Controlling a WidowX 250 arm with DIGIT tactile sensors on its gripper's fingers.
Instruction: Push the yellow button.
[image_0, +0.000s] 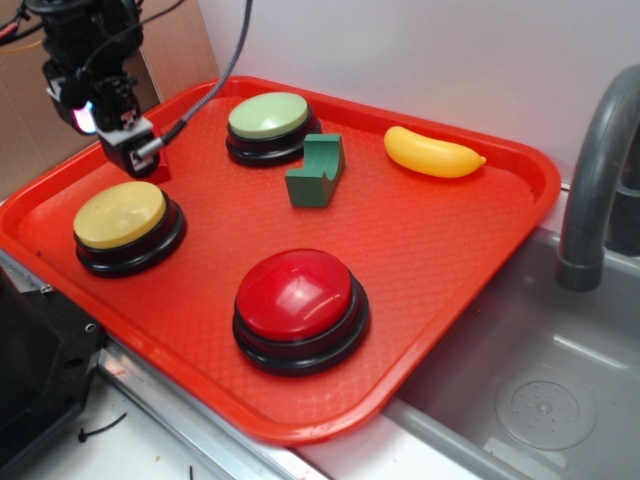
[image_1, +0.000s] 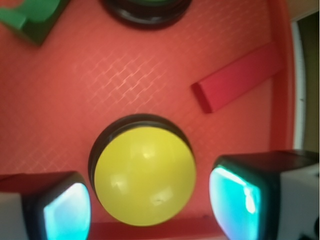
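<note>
The yellow button (image_0: 120, 214) is a pale yellow dome on a black ring base, at the left of the red tray (image_0: 440, 230). In the wrist view the yellow button (image_1: 145, 175) fills the lower middle, seen between my two fingers. My gripper (image_0: 128, 148) hangs above the tray just behind the button, apart from it. The gripper (image_1: 155, 207) is open and empty, its cyan-lit pads (image_1: 235, 197) wide apart.
A red button (image_0: 298, 300) stands at the tray's front, a pale green-topped button (image_0: 270, 122) at the back, a green block (image_0: 316, 172) beside it and a yellow toy banana (image_0: 432, 152) at the back right. A red bar (image_1: 235, 77) lies near the tray's rim. A sink and faucet (image_0: 590, 180) are at the right.
</note>
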